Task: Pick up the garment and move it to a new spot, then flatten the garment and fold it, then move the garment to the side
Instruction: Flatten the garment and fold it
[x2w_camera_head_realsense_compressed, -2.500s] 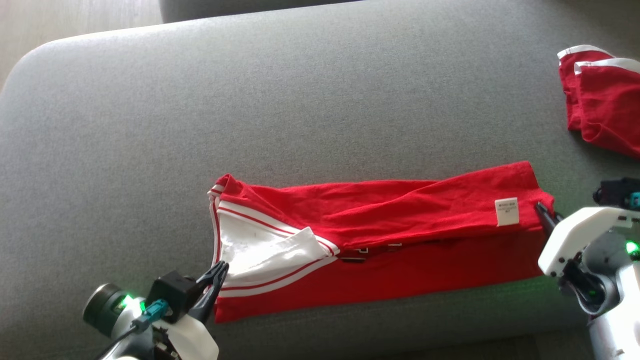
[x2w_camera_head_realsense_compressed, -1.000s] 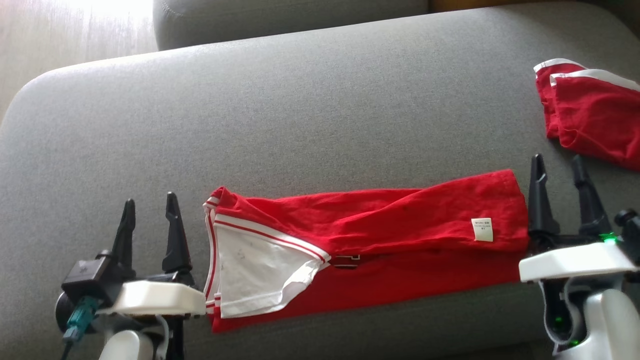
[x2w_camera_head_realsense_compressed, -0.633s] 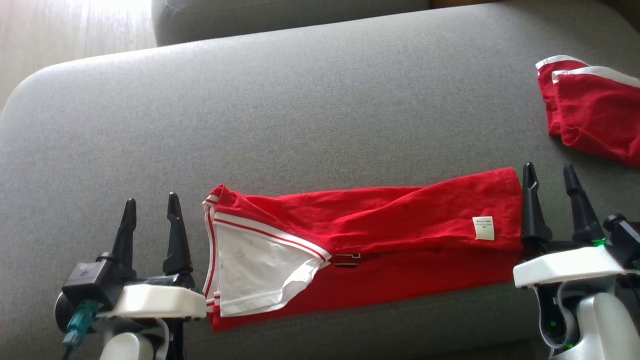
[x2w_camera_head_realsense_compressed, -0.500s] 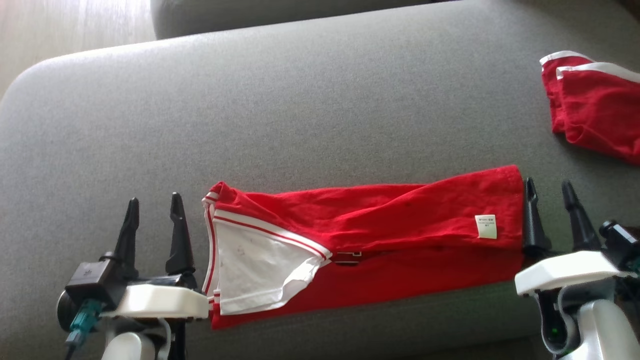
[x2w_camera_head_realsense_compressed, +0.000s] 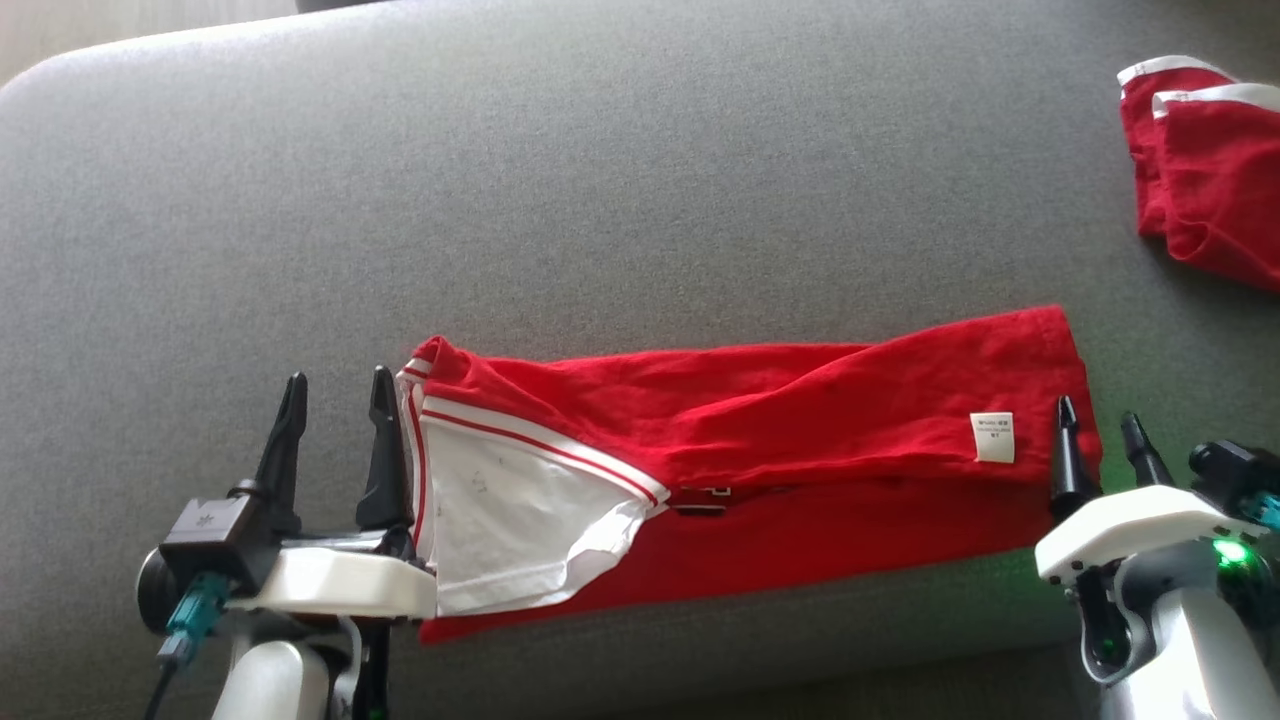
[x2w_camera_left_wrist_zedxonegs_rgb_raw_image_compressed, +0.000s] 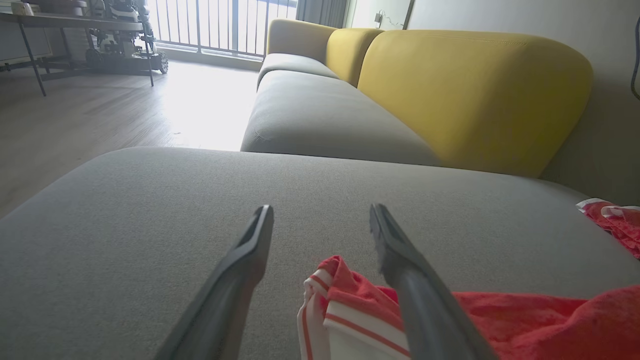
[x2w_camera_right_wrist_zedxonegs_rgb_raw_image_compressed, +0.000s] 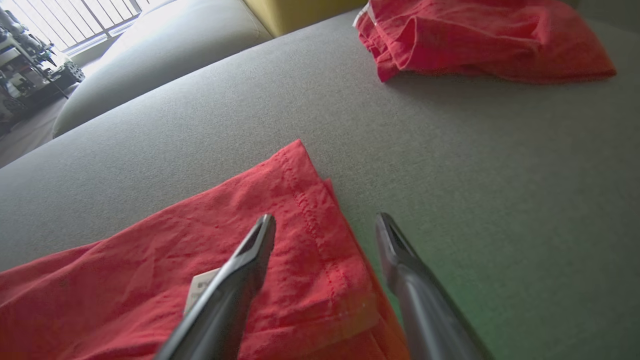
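Note:
A red garment (x2w_camera_head_realsense_compressed: 780, 440) with white striped trim lies folded into a long band on the grey cushion (x2w_camera_head_realsense_compressed: 600, 200). Its white-trimmed collar end (x2w_camera_left_wrist_zedxonegs_rgb_raw_image_compressed: 340, 300) is at the left and its hem end (x2w_camera_right_wrist_zedxonegs_rgb_raw_image_compressed: 280, 210), with a white label (x2w_camera_head_realsense_compressed: 993, 437), at the right. My left gripper (x2w_camera_head_realsense_compressed: 335, 390) stands open beside the collar end, its right finger (x2w_camera_left_wrist_zedxonegs_rgb_raw_image_compressed: 400, 260) over the trim. My right gripper (x2w_camera_head_realsense_compressed: 1098, 425) is open at the hem end, with the garment's right edge between its fingers and the left fingertip (x2w_camera_right_wrist_zedxonegs_rgb_raw_image_compressed: 262, 235) over the cloth. Neither holds anything.
A second red garment (x2w_camera_head_realsense_compressed: 1205, 170) with white trim lies bunched at the cushion's far right (x2w_camera_right_wrist_zedxonegs_rgb_raw_image_compressed: 475, 40). A grey and yellow sofa (x2w_camera_left_wrist_zedxonegs_rgb_raw_image_compressed: 450, 95) stands beyond the cushion, with wooden floor (x2w_camera_left_wrist_zedxonegs_rgb_raw_image_compressed: 90, 120) to the left.
The camera has tilted, shifting the whole picture. Earlier both grippers were low at the garment's ends; they have since turned and opened, and the left has risen. In the last half second the right gripper has come over the hem edge.

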